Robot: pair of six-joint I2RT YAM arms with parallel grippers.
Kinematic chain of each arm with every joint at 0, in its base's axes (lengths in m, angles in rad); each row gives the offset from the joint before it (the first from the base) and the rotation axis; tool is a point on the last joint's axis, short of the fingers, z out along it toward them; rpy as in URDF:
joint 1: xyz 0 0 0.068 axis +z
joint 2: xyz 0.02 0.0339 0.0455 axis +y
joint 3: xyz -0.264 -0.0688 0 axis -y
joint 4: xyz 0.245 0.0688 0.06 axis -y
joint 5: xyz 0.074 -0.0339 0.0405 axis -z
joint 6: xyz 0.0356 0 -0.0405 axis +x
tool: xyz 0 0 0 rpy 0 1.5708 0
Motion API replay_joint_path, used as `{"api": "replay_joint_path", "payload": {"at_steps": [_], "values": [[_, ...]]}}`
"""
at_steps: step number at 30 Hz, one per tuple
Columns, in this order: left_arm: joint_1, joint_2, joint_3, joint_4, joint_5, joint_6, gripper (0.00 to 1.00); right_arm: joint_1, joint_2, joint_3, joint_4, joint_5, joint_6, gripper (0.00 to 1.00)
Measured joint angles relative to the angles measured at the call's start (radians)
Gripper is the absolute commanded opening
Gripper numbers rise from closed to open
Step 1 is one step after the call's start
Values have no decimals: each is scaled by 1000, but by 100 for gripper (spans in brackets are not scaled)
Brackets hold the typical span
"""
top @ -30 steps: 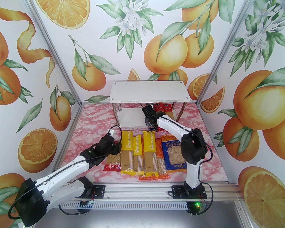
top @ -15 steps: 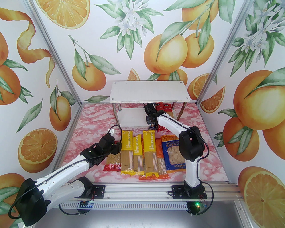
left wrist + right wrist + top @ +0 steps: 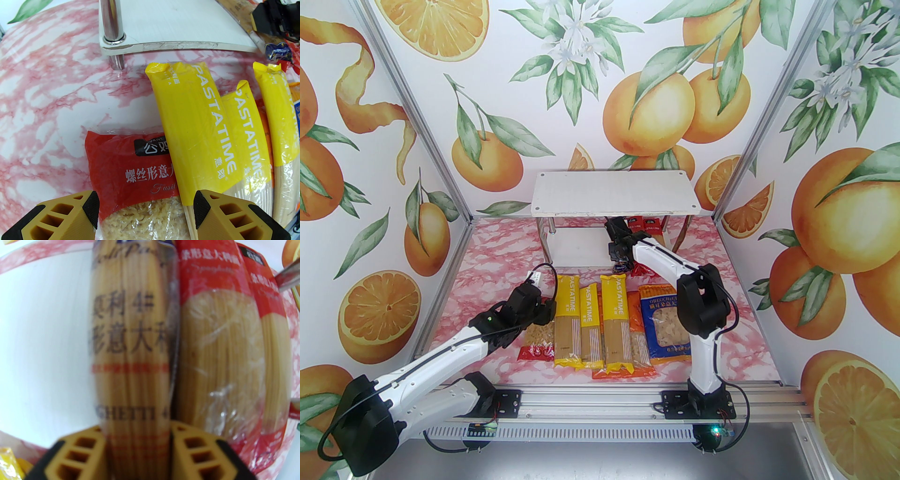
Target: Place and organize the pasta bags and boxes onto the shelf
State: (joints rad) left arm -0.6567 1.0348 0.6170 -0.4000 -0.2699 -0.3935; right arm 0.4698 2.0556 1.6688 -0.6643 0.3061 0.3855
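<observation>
The upper shelf board (image 3: 613,194) hides the far ends of the red spaghetti packs (image 3: 650,226). Print on the dark blue spaghetti pack (image 3: 131,345) is blurred; whether the right pincer (image 3: 137,427) grips it is unclear.

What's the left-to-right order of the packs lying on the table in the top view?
red fusilli bag → left yellow spaghetti pack → middle yellow spaghetti pack → right yellow spaghetti pack → orange bag → blue bag
</observation>
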Motion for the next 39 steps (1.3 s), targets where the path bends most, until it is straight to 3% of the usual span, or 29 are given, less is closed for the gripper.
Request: {"api": "replay_joint_path", "payload": {"at_steps": [11,39], "values": [[0,-8,0,0,0,0,72,-2,0,0,20,-21,18,66],[0,22,3,16,2,8,72,-14,-187,-160,103,-45,17,73]]}}
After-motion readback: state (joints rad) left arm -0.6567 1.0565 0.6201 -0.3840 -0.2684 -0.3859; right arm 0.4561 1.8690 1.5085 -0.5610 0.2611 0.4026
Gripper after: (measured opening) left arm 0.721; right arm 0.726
